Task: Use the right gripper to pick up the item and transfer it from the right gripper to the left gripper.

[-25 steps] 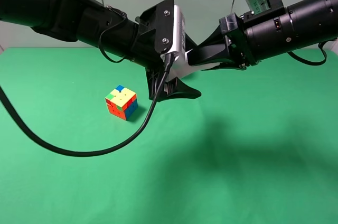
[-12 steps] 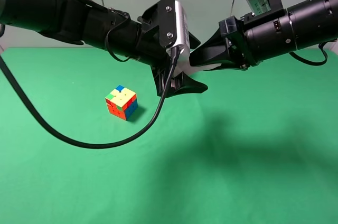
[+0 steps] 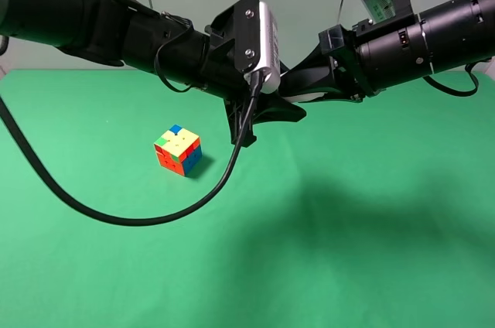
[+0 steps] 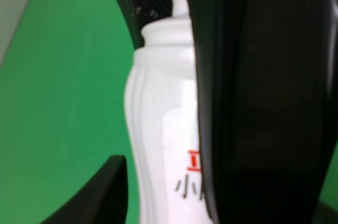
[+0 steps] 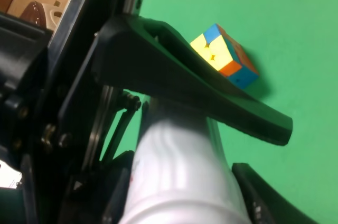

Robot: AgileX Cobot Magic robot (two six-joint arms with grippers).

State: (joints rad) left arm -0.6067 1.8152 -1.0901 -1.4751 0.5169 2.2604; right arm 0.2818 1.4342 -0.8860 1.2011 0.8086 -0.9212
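MID-AIR HANDOVER: The right gripper (image 5: pixel 185 192) is clamped on a white bottle (image 4: pixel 158 129), holding it aloft over the green table (image 3: pixel 371 251), so the pick-up half of the job looks done. The left gripper (image 4: pixel 158 174) brackets the same bottle but is not closed: one finger lies along it, while the other stands apart with green cloth showing between. What appears to be left is the squeeze by the left gripper and the release by the right.

That gap shows only in the left wrist view, which also catches red and dark print on the bottle. The exterior high view shows the two arms meeting well above the table, but there the bottle is barely a pale sliver. A multicoloured puzzle cube (image 3: pixel 179 150) lies on the cloth, well apart from the exchange. The right wrist view shows it too, beyond a left finger.
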